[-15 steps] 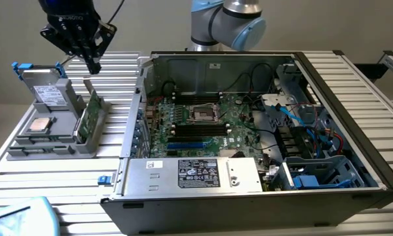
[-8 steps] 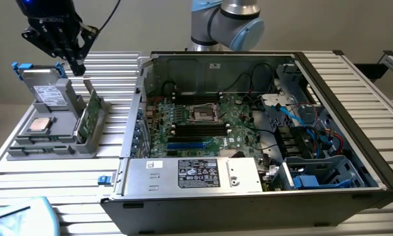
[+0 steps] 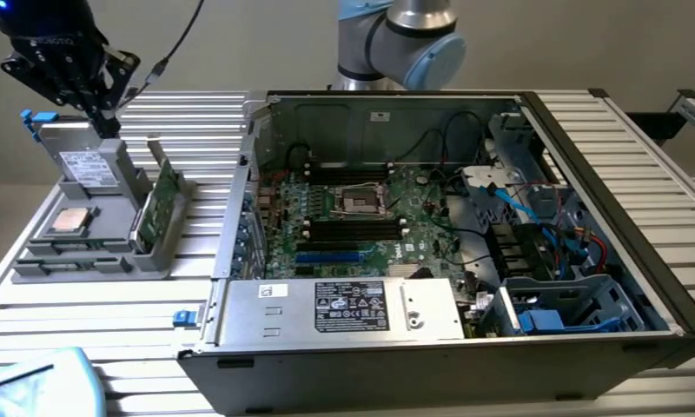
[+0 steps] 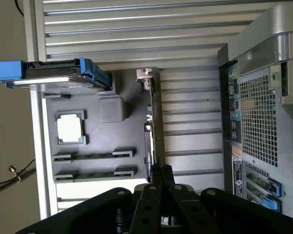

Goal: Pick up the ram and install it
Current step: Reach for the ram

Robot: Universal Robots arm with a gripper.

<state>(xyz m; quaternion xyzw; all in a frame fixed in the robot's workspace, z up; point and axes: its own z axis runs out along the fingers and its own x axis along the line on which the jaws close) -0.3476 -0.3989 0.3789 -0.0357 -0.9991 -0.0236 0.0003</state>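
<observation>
Exterior view: the gripper (image 3: 107,124) hangs at 10 o'clock, clenched and empty, over the tray (image 3: 150,261), which sits at 9 o'clock from the case (image 3: 625,174). In the wrist view its fingers (image 4: 156,176) press together above the upright card (image 4: 148,141). The ram (image 4: 94,155) lies in a tray slot near the CPU (image 4: 71,129), with a second stick (image 4: 95,173) just beside it, both apart from the gripper.

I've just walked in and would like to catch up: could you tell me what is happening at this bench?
A robot arm is working beside an open computer case. Its gripper is shut and hangs over the gray parts tray, with nothing visible between its fingers. Two ram sticks stand on edge in the tray's slots next to the CPU chip, so no ram has been picked up yet.
</observation>
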